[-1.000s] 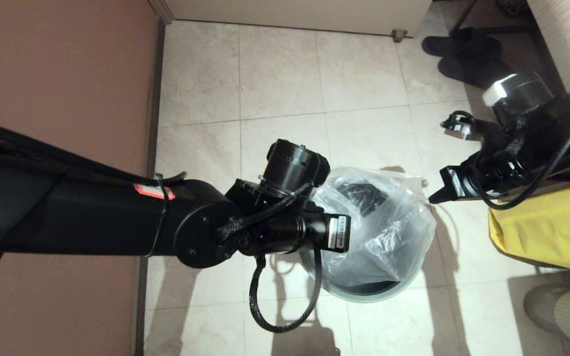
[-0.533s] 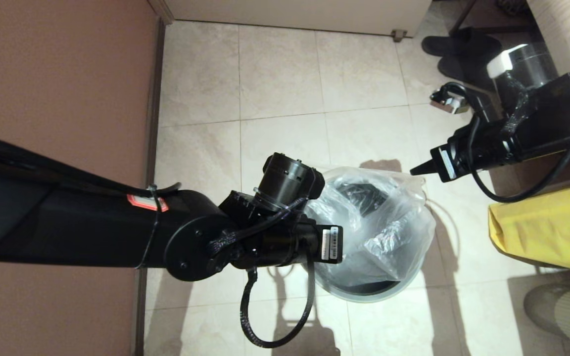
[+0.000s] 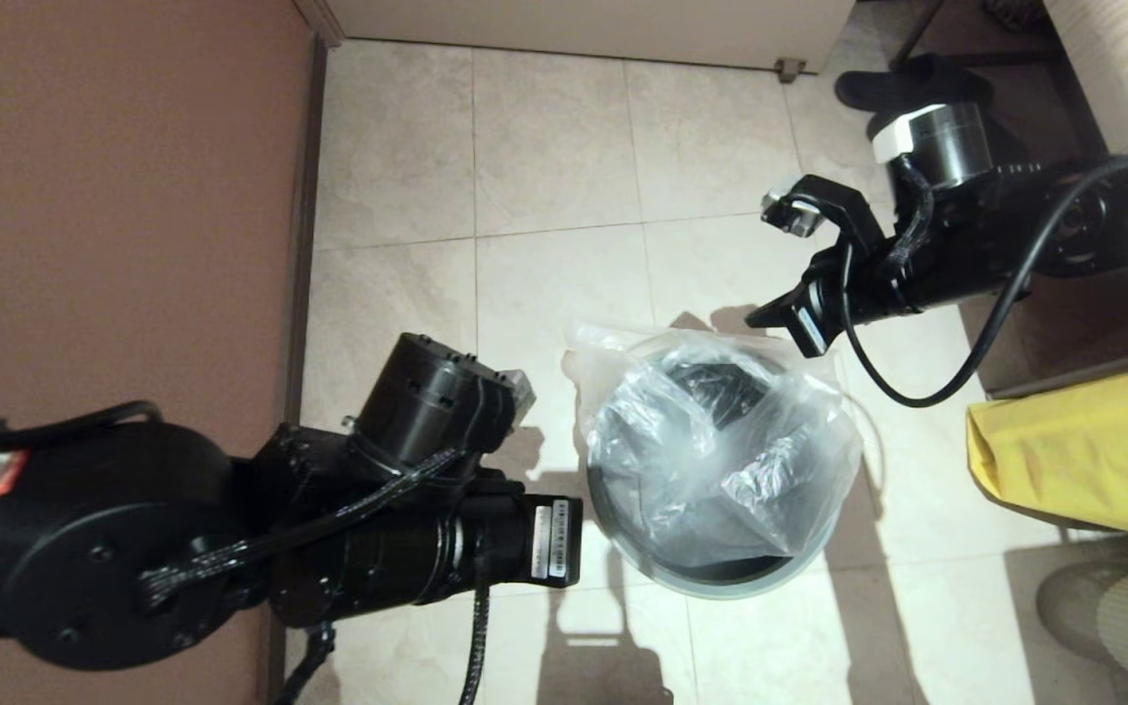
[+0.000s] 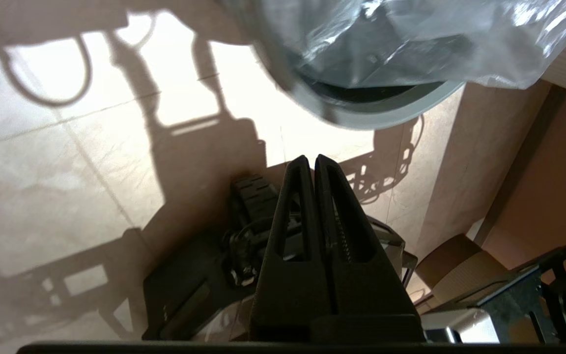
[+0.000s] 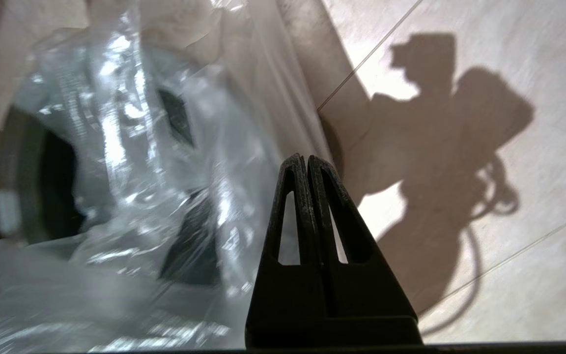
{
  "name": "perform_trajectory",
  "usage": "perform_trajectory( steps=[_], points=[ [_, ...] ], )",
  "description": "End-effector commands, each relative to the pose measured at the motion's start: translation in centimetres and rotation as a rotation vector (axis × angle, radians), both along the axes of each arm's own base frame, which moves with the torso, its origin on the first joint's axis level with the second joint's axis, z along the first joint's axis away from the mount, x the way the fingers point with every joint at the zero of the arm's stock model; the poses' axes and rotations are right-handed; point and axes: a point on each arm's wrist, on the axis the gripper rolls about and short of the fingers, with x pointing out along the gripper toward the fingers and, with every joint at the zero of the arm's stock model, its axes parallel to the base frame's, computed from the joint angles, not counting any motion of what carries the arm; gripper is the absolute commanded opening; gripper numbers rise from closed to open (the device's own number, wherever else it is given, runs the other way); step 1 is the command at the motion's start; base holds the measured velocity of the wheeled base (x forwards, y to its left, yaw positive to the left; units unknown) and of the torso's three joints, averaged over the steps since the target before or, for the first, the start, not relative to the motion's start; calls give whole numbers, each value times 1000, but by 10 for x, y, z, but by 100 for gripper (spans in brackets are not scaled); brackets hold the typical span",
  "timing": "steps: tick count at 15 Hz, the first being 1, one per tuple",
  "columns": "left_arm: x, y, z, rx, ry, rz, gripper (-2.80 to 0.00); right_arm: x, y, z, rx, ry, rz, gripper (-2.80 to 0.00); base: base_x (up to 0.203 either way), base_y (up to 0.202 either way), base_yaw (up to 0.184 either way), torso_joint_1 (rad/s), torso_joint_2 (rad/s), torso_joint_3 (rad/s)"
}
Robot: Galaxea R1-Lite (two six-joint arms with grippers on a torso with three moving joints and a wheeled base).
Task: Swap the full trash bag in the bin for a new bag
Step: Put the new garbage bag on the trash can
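1. The bin [image 3: 721, 578] stands on the floor [image 3: 544, 147], between the two arms.
2. The new bag [image 3: 721, 450] lies loosely over the bin's mouth. It is crumpled and puffed up, and part of it sags inside.
3. On the near side the grey rim shows bare, so the bag is not pulled around the rim there.
4. The left gripper [image 4: 315, 164] is shut tight and holds nothing. It is beside the bin, apart from the bag.
5. The right gripper [image 3: 765, 315] is shut too, with nothing between its fingers. It hangs just past the bin's far edge, close to the bag. Whether it touches the bag cannot be told.
6. A yellow sack [image 3: 1083, 450] lies on the floor to the right, well apart from the bin.
7. The new bag is in place but not neat. It probably needs spreading out, folding over the rim all the way round, and pushing down inside.
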Motion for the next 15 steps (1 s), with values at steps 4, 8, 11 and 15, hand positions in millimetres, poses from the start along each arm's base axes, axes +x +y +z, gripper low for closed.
perform_trajectory(
  steps=[4, 8, 11, 15],
  points=[
    [-30, 48, 2, -16, -4, 54, -280, 9, 11, -10, -60, -39, 63, 0, 0, 0, 0, 0, 0, 0],
    [-44, 71, -11, 8, 16, 84, -280, 10, 18, -11, -123, -91, 117, 0, 0, 0, 0, 0, 0, 0],
    [-41, 75, -12, 11, 19, 106, -280, 10, 23, -16, -176, -107, 128, 0, 0, 0, 0, 0, 0, 0],
    [-41, 77, -16, 17, 30, 114, -280, 5, 22, 0, -183, -158, 112, 0, 0, 0, 0, 0, 0, 0]
  ],
)
